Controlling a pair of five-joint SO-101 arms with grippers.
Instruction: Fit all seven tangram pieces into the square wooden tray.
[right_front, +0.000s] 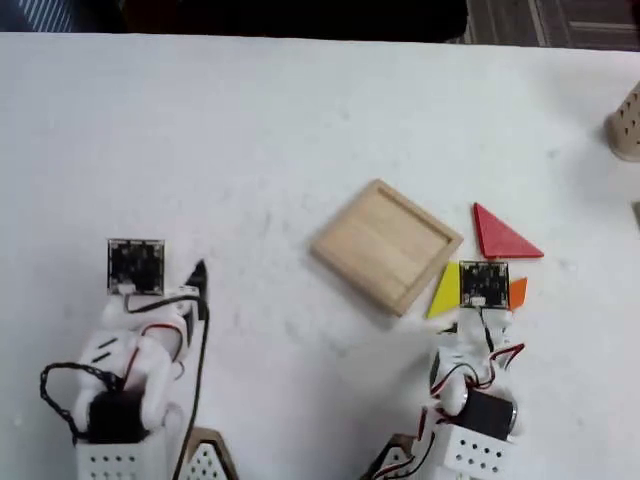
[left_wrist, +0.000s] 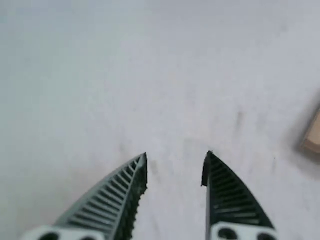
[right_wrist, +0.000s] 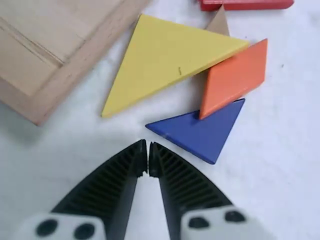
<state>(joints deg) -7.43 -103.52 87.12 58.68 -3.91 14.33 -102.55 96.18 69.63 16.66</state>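
Pointing at the table (right_front: 250, 130) near its front edge, the right gripper (right_wrist: 148, 152) has its fingers (right_wrist: 120, 175) pressed together just beside the blue triangle (right_wrist: 200, 132). The left gripper (left_wrist: 175, 170) is spread open, holding nothing. The empty tray (right_front: 386, 245) sits mid-table, with the tangram pieces (right_wrist: 170, 60) by its right side. They look thin, stiff, light and slippery, so pinching the blue triangle across its side edges seems best

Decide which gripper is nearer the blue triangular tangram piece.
Right. The right gripper is close beside the blue triangular tangram piece; the left gripper is over bare white table, on the far side of the square wooden tray.
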